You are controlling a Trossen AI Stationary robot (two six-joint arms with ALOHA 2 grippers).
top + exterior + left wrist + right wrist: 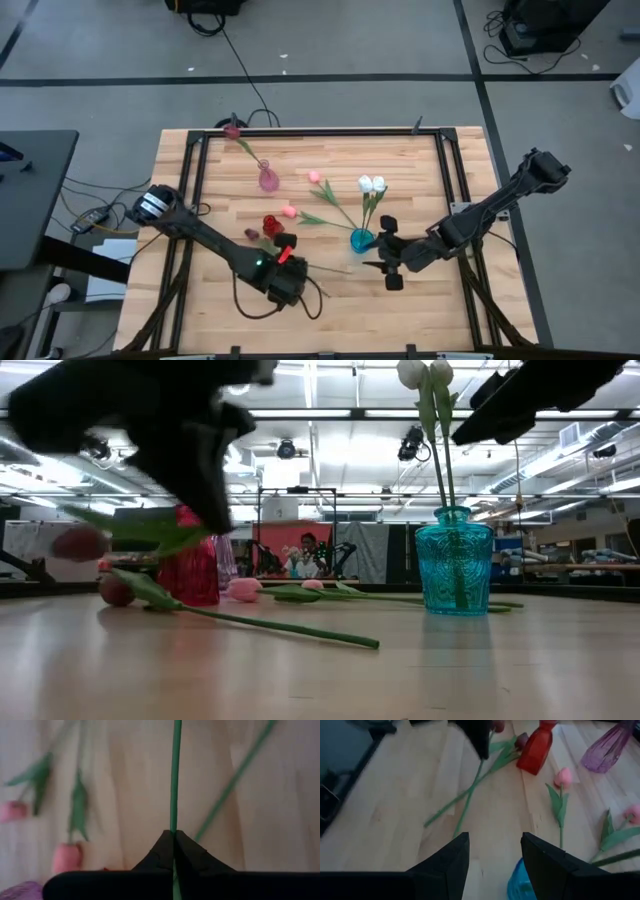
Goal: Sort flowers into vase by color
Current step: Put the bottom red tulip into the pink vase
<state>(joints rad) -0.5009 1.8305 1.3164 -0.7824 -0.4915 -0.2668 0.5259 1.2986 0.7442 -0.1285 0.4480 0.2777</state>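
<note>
Left gripper (174, 851): fingers are closing together on the thin green stem of an artificial tulip (175, 780), which is running straight out between the two tips in its wrist view. In the high view this gripper (290, 283) is sitting low over the near-left part of the pale wooden slatted table (420, 310).

Handling, as a judgement: stem looks very light, thin and bendy, likely to droop or swing at the head end; smooth plastic may be slipping in the pads. Best hold seems to be mid-stem, clear of the leaves, so the cut end is staying free for feeding into a narrow neck.

Other loose stock: pink-headed tulips (290, 212) are lying flat on the boards near the middle.

Containers: red glass vase (272, 227) is standing just beside the left arm; teal glass vase (361, 240) is holding two white tulips (371, 184); pale purple glass vase (268, 179) is standing farther back.

Right gripper (391, 262): jaws are standing apart and empty, waiting just beside the teal vase.

View notes: left wrist view alone is showing the pinch on the stem. Low view is showing a dark maroon head (78, 543) raised off the table beside the left arm, and the heights of the vases. High view alone is giving the full layout.
</note>
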